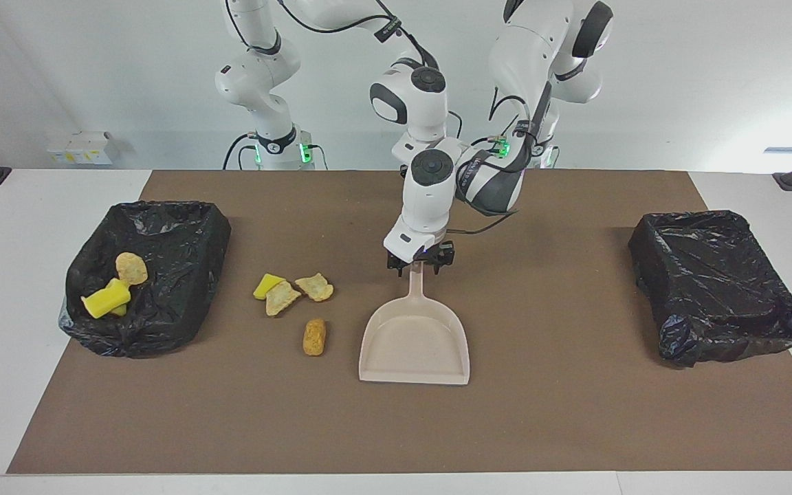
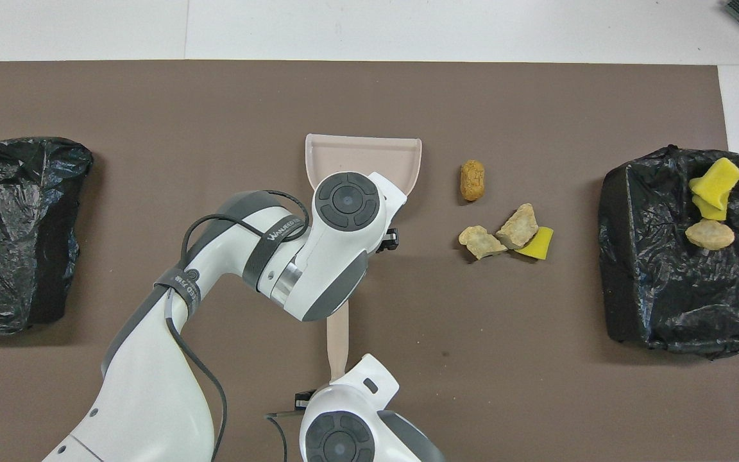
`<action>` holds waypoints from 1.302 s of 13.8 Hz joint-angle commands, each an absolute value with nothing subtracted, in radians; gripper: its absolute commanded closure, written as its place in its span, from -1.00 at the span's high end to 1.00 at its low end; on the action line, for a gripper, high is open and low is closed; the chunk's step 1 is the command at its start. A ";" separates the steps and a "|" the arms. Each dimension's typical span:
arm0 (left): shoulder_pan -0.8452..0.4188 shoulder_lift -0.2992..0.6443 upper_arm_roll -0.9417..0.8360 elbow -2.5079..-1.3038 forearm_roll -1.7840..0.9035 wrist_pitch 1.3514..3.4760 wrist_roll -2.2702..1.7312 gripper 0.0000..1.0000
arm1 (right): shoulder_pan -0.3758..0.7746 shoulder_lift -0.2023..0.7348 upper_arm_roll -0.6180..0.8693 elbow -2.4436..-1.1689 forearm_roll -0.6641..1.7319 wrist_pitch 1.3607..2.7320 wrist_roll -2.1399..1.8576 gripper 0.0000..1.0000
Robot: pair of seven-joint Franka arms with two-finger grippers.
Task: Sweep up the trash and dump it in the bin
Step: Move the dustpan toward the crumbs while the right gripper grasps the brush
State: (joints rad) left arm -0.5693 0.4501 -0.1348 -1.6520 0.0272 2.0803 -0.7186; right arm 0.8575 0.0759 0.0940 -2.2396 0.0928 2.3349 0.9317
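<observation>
Trash (image 1: pixel 291 300) lies loose on the mat, at nine o'clock from the dustpan (image 1: pixel 415 342). We see the left gripper (image 1: pixel 420 262) astride the dustpan's handle; grip unclear. Right gripper (image 2: pixel 308 403), fingers closed, sits at the brush handle (image 2: pixel 337 337); hold unclear.

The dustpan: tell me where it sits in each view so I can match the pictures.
Facing view: the dustpan lies mid-mat, its handle pointing up toward the robots, under the left gripper.
Overhead view: the dustpan lies at upper middle, its handle hidden under the left arm.
Shared landmark: the brown scrap beside the pan, toward the right arm's end.
</observation>
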 commanded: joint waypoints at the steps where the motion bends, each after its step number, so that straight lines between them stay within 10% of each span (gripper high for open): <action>1: -0.571 0.422 -0.127 -1.654 0.049 2.040 -0.721 -1.00 | 0.835 0.055 0.095 -2.229 0.110 2.274 0.957 -1.00; 18: -0.338 0.141 -0.117 -1.800 0.165 1.870 0.176 -1.00 | 0.309 -0.150 0.091 -2.244 0.052 1.904 0.660 -1.00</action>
